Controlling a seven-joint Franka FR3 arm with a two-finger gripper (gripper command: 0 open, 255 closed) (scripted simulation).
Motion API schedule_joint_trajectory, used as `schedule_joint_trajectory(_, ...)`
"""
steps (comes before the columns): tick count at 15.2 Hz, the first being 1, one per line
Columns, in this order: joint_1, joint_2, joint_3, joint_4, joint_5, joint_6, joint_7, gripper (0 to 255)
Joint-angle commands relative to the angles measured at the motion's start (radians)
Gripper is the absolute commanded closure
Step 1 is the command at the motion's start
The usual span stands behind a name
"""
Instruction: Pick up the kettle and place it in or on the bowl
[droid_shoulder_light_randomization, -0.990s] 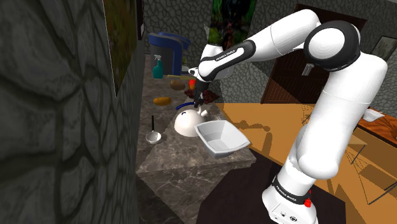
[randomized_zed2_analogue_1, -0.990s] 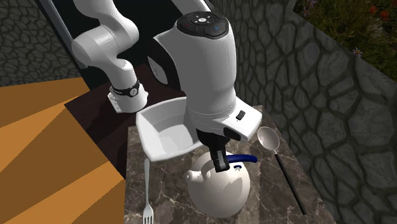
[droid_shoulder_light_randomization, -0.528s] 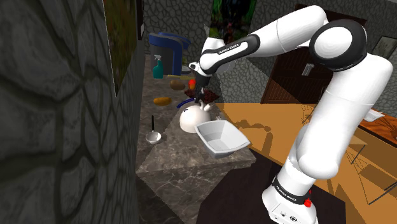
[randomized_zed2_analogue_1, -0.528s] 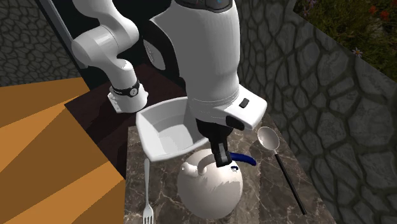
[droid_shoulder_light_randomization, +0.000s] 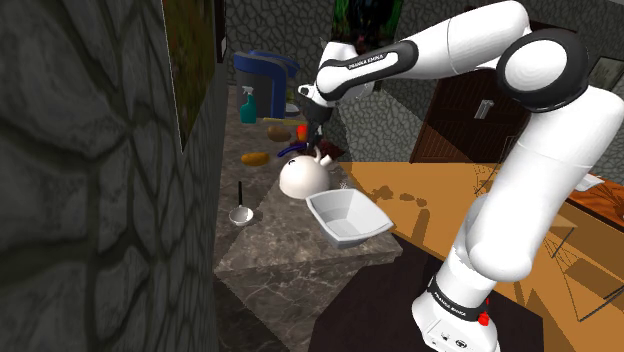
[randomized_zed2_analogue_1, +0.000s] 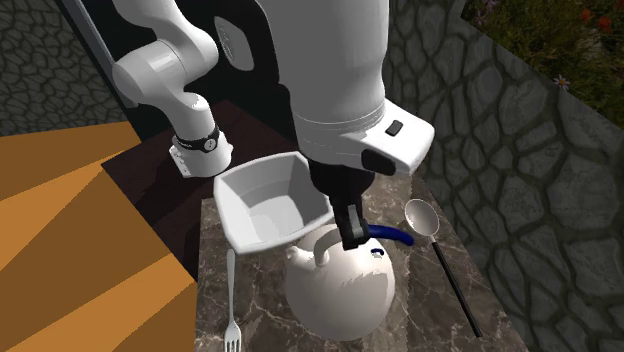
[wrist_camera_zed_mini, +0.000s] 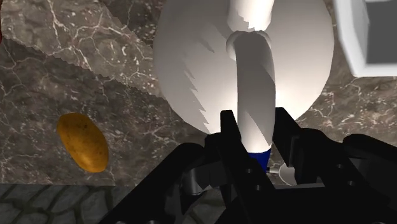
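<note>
Dark marble counter (droid_shoulder_light_randomization: 290, 262): gripper (wrist_camera_zed_mini: 257, 124) clamped on the arched handle of the white kettle (randomized_zed2_analogue_1: 345, 295) near its blue end, body hanging directly beneath the hand, handle running lengthwise between the fingers, spout end toward the counter's open edge, the white bowl (randomized_zed2_analogue_1: 250, 192) just beside the kettle.
</note>
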Motion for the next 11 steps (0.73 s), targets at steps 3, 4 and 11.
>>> schedule_joint_trajectory(3, 0.000, -0.018, 0.000, 0.037, -0.006, -0.052, 0.003, 255)
schedule_joint_trajectory(4, 0.000, -0.021, 0.000, 0.047, -0.007, -0.065, 0.004, 255)
schedule_joint_trajectory(11, 0.000, -0.037, 0.001, 0.124, -0.012, -0.158, 0.009, 255)
